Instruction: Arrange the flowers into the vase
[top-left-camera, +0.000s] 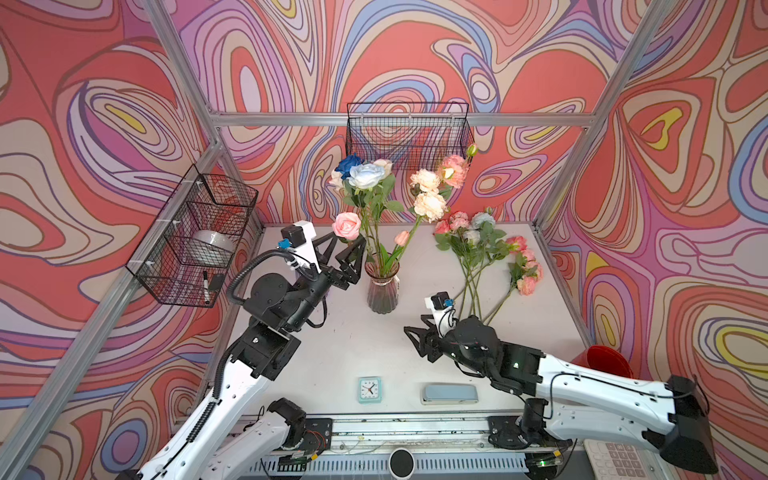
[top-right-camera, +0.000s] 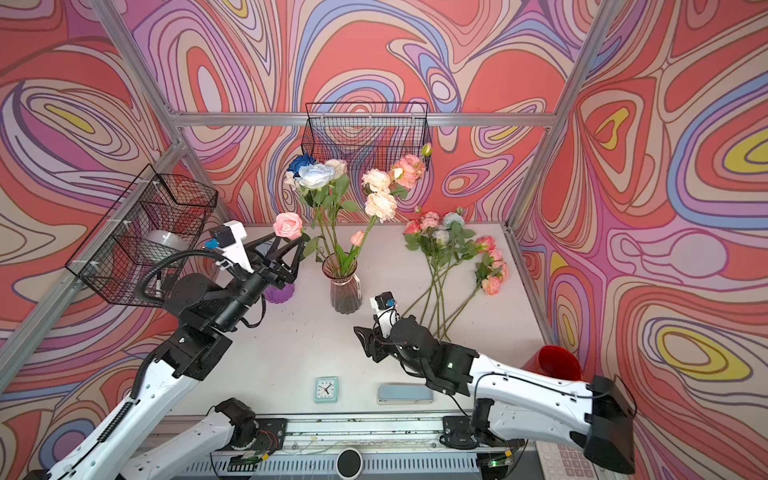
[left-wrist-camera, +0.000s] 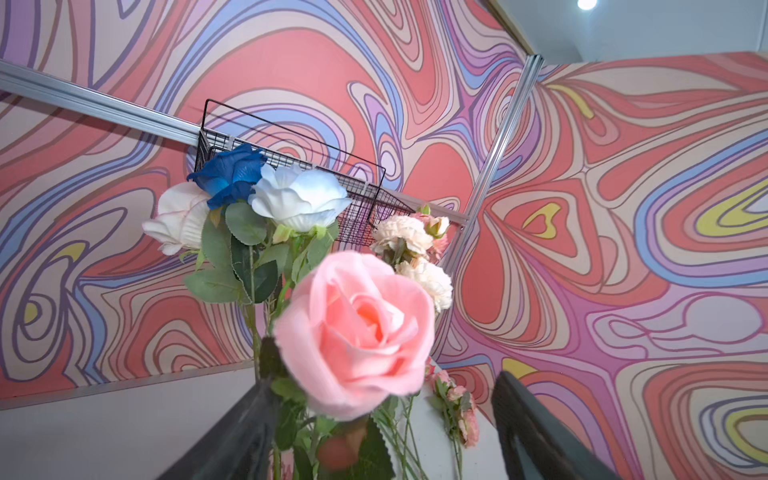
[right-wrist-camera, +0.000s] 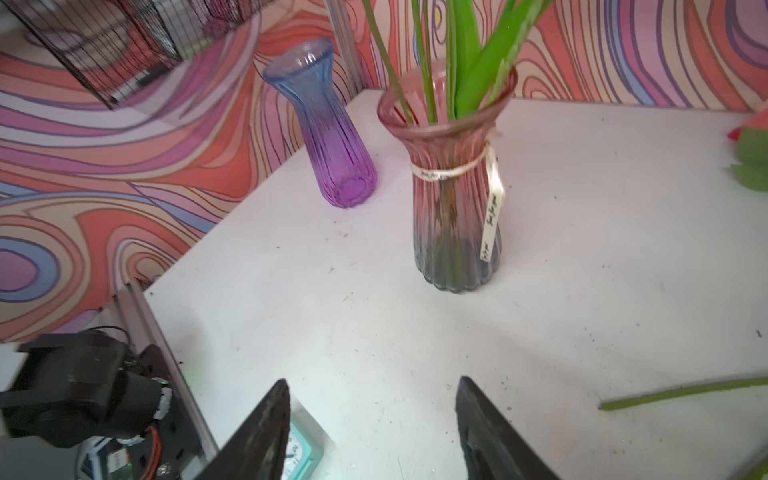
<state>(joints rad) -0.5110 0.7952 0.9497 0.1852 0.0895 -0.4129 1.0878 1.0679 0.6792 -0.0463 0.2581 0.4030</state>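
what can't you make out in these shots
- Purple vase: in a top view, left arm hides all but its base.
- Loose flowers: in both top views, right arm covers the stem ends.
- Pink vase's tag: right wrist view, writing too small and blurred.
- Keypad: both top views, cut off by the bottom edge.

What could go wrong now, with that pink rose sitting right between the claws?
1. The pink rose leans between the fingers of the open left gripper. If the gripper pulls back carelessly, it might snag the rose and drag it out of the vase.
2. The standing flowers are much taller than the vase, so a knock could tip it.
3. The loose flowers lie crossed on the table, so the open right gripper may lift several at once.
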